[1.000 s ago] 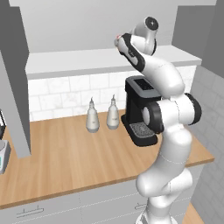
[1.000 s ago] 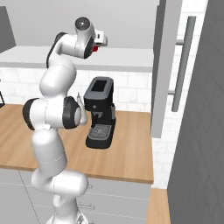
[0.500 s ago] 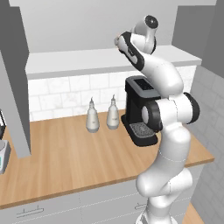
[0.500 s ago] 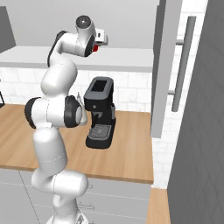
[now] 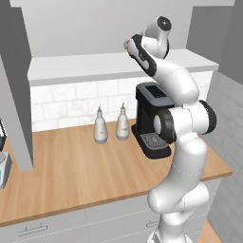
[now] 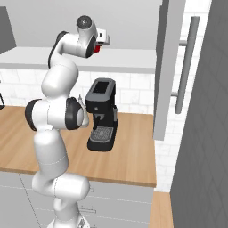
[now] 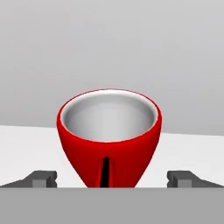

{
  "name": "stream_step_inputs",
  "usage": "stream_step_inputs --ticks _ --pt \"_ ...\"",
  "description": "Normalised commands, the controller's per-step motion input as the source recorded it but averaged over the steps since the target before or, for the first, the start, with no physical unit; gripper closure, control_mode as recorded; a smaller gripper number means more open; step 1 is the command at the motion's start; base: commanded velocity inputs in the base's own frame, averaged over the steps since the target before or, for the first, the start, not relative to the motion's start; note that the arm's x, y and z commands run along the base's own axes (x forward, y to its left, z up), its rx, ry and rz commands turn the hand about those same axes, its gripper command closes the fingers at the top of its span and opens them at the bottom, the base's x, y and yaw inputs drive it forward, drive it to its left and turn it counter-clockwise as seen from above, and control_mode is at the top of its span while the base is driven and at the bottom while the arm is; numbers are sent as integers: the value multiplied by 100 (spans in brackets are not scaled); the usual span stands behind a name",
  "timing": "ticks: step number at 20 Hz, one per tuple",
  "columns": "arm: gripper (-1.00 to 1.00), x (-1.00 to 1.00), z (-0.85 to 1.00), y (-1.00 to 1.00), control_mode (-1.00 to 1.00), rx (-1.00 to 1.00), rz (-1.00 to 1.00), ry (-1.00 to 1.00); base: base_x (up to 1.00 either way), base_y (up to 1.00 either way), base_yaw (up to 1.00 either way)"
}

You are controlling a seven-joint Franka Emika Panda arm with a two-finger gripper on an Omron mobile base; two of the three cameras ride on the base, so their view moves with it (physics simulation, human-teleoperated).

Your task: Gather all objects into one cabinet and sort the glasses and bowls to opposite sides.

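Your tool (image 7: pixel 112 179) is standing released, jaws spread wide, its two tips sitting at 8 and 4 o'clock of a red cup (image 7: pixel 109 138). The cup is standing upright between them on the pale cabinet shelf (image 7: pixel 26 144), above the coffee machine (image 6: pixel 101 115) on the tabletop (image 6: pixel 129 156).

1. The white arm (image 6: pixel 55 129) is seen rising from 7 o'clock, its hand raised at 11 o'clock over the pale shelf (image 6: pixel 129 60).
2. A bit of red (image 6: pixel 97 47), likely a cup, is glimpsed just beside the hand.
3. A black coffee machine (image 6: pixel 102 114) is set on the wooden tabletop (image 6: pixel 129 158) at centre.
4. A grey cabinet door (image 6: pixel 167 67) with a bar handle (image 6: pixel 186 64) is seen at 2 o'clock.
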Motion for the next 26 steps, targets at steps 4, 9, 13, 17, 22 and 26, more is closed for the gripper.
stream_step_inputs --ticks 4,9,13,17,22,26 --pt "-100 0 0 0 -100 0 0 -2 0 0 0" --pt "-100 0 -1 0 -100 0 0 -1 0 0 0" --pt "-100 5 -9 1 -100 0 0 0 0 0 0" --pt "100 7 -15 0 -100 0 0 0 0 0 0" --pt "100 1 -4 0 -100 0 0 0 0 0 0" --pt "100 -1 0 0 -100 0 0 0 0 0 0"
